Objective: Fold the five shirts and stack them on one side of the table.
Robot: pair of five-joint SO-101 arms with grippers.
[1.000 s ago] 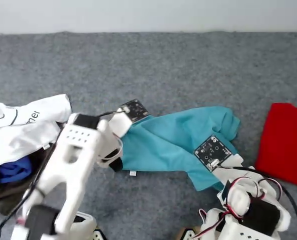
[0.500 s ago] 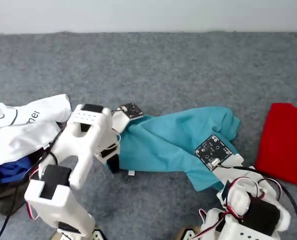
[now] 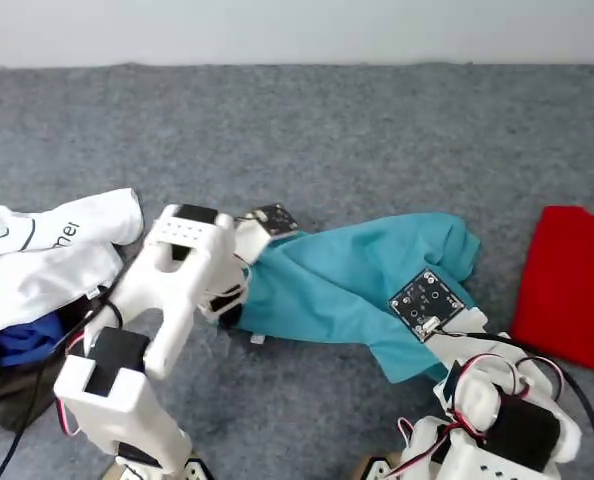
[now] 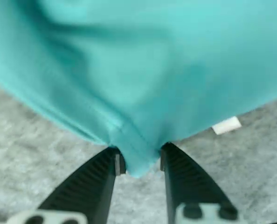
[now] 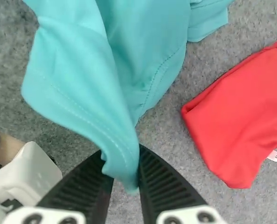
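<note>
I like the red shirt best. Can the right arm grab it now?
Probably not yet. The right gripper is shut on the teal shirt. The red shirt lies close by with nothing between them, so the gripper would need to let go first.

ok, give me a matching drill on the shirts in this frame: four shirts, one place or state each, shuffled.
Shirts:
1 teal shirt
2 red shirt
3 white shirt
4 blue shirt

States:
A folded flat, lying alone
B crumpled, lying over another shirt
C clamped by the right gripper
D half hidden under another shirt

Pairs: 1-C, 2-A, 3-B, 4-D
</note>
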